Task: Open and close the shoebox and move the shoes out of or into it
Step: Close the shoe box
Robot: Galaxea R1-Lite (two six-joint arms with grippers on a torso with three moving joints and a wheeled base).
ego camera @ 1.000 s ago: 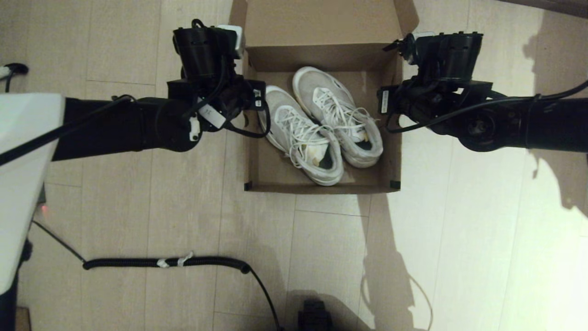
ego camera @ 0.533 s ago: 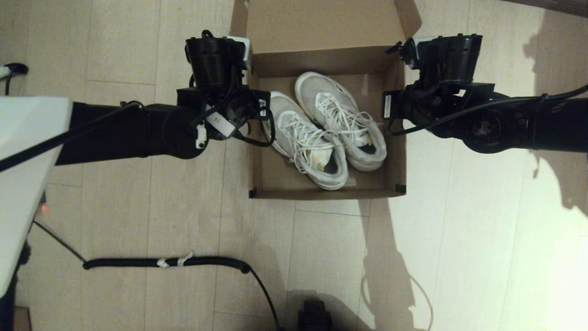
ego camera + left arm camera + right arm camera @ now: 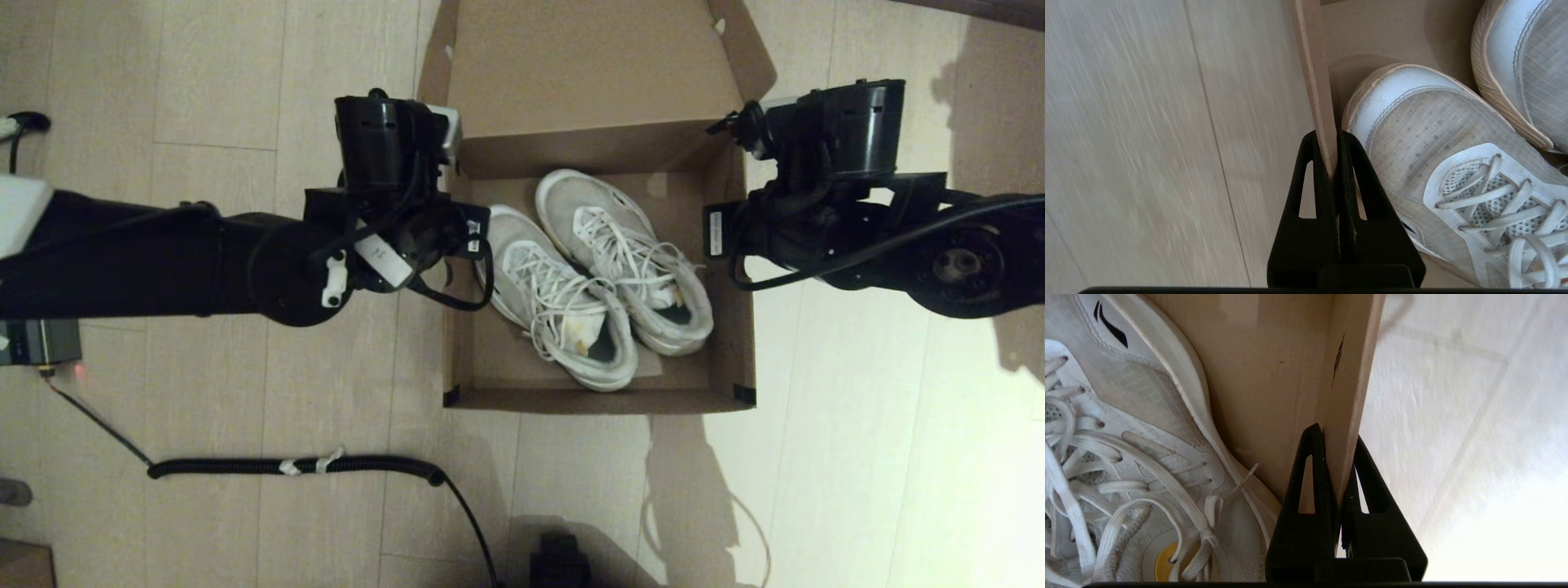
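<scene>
The brown cardboard shoebox [image 3: 596, 400] stands open on the floor, with its lid [image 3: 588, 65] folded back at the far side. Both white lace-up shoes [image 3: 604, 278] lie side by side inside, toes toward the lid. My left gripper [image 3: 451, 245] is shut on the box's left wall [image 3: 1314, 61], beside a shoe's toe [image 3: 1433, 134]; its fingers pinch the rim [image 3: 1331, 139]. My right gripper [image 3: 739, 237] is shut on the right wall [image 3: 1347, 367], clamping it from both sides [image 3: 1337, 441], next to the other shoe [image 3: 1147, 416].
A black coiled cable [image 3: 294, 467] runs across the wooden floor in front of the box. A dark object [image 3: 559, 563] sits at the near edge. A grey device with a red light [image 3: 41, 347] is at the far left.
The box, with the shoes inside, has slid toward me, held by both grippers on its side walls. Both arms have drawn back with it.
</scene>
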